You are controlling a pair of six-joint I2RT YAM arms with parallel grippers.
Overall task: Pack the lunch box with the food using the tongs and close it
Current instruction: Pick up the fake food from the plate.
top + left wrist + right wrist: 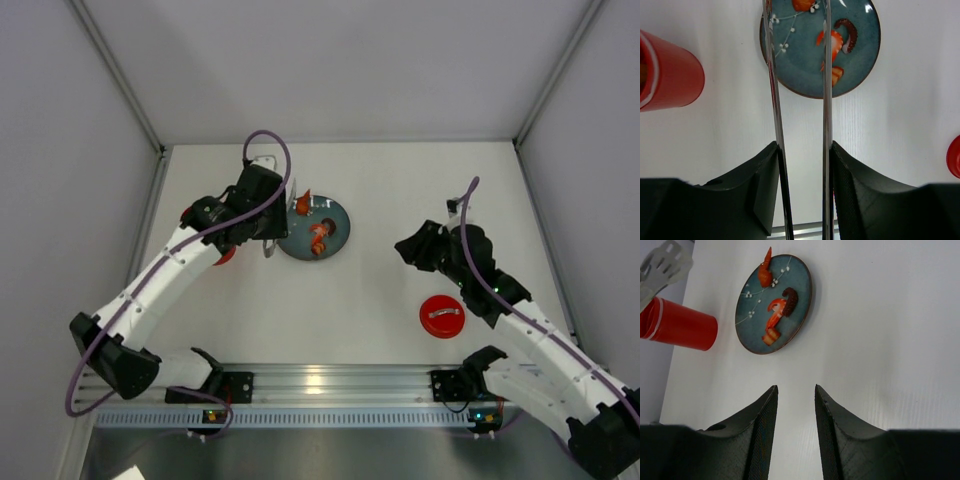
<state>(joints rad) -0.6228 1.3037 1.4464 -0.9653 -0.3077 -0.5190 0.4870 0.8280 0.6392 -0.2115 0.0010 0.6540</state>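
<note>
One red lunch box (670,75) sits at the far left, just beside the left gripper (802,145) and clear of its fingers. Those fingers are closed partway on the tongs (776,100), whose two silver arms reach out over the plate (805,60). Between and beside the tong arms lies the food (832,42): orange pieces and a dark curled sausage bit (850,32). Bare white table (380,300) stretches rightward to the red lid (441,316). Farthest right, the right gripper (795,390) hangs partly open and empty, well apart from the plate.
</note>
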